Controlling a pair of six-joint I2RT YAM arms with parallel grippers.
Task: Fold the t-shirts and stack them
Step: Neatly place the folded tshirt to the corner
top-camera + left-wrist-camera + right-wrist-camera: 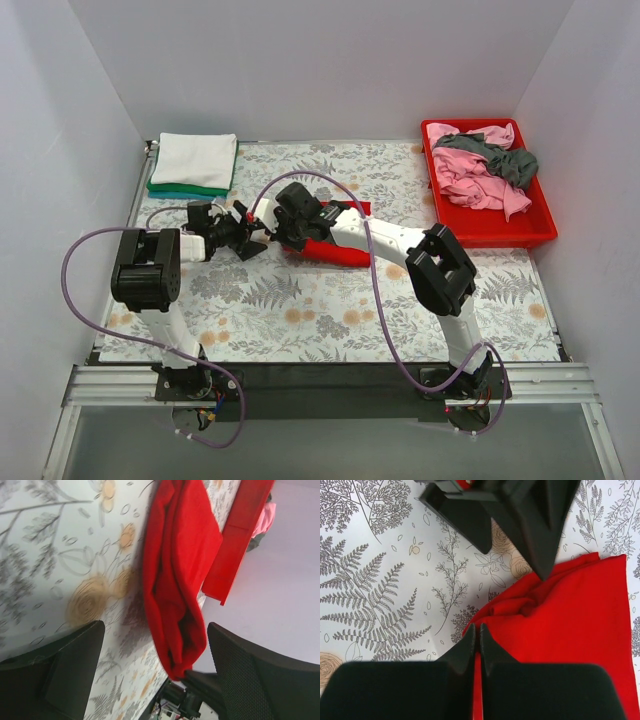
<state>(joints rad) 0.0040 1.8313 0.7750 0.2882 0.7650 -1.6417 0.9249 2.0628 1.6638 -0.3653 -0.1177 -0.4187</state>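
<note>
A bright red t-shirt (338,252) lies folded into a broad piece in the middle of the table. My right gripper (281,236) is shut on its left end, and red cloth shows between the closed jaws (480,630). My left gripper (252,241) faces it from the left and is open. In the left wrist view the red t-shirt (175,580) runs between that gripper's wide-apart fingers (75,665) without touching them. A white t-shirt (196,158) lies folded on a green one (185,189) at the back left. Pink (470,186) and dark grey (512,162) t-shirts lie crumpled in the tray.
The red plastic tray (540,228) stands at the back right near the wall. White walls close in the table on three sides. Purple cables loop over both arms above the floral cloth (300,310).
</note>
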